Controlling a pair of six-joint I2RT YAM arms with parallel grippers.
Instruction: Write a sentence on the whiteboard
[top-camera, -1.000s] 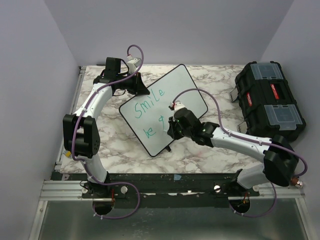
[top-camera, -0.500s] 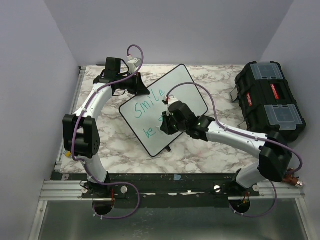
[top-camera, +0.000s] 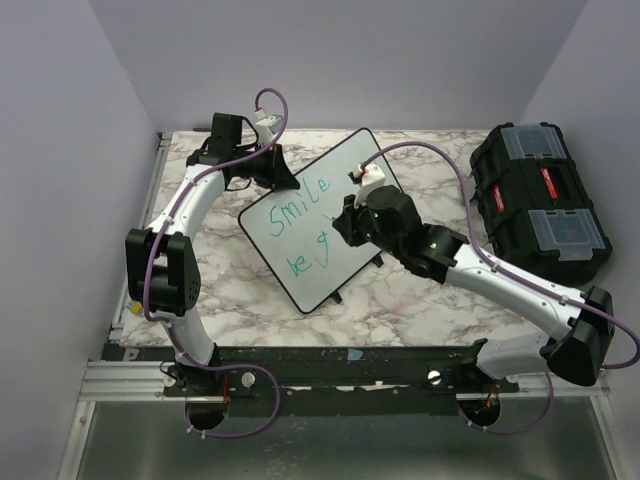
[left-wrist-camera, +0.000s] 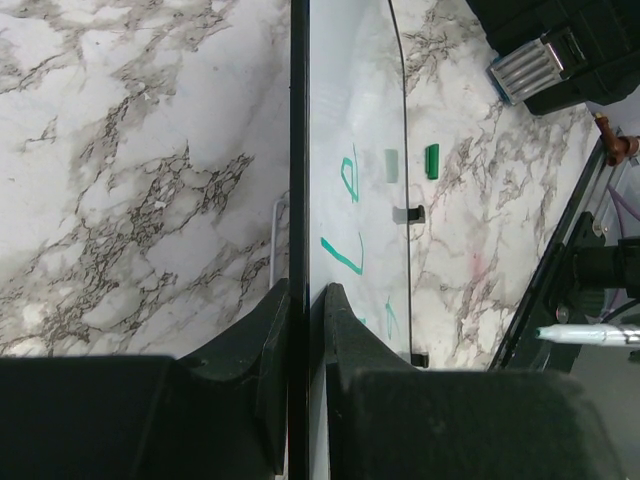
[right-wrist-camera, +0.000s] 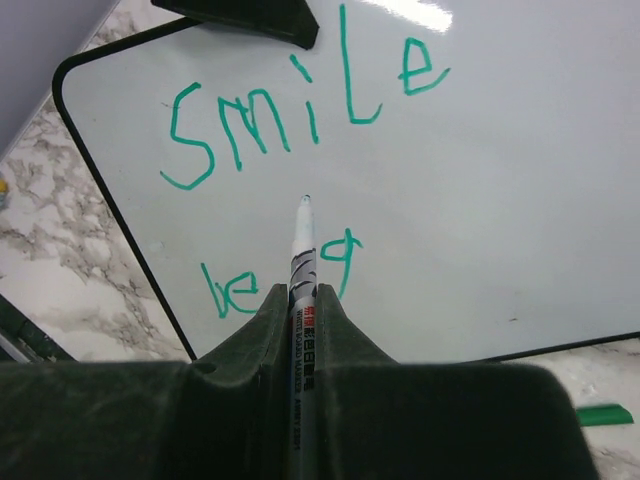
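The whiteboard (top-camera: 372, 178) lies tilted on the marble table, and the left wrist view sees it edge-on (left-wrist-camera: 350, 120). The sentence on it reads "Smile" (top-camera: 298, 205) over "be g" (top-camera: 306, 259) in green. My left gripper (top-camera: 283, 178) is shut on the board's far-left edge (left-wrist-camera: 300, 300). My right gripper (top-camera: 345, 228) is shut on a white marker (right-wrist-camera: 303, 265) over the middle of the board. The marker's tip (right-wrist-camera: 306, 201) points between "Smile" (right-wrist-camera: 300, 110) and "be g" (right-wrist-camera: 240, 288). I cannot tell whether the tip touches the board.
A black toolbox (top-camera: 538, 205) stands at the right edge of the table. A green marker cap (left-wrist-camera: 432, 160) lies on the marble beside the board, also in the right wrist view (right-wrist-camera: 605, 414). Grey walls close in the table on three sides.
My right gripper has moved up the board with the marker. The "g" it covered now shows in full. The left arm and the board have not moved.
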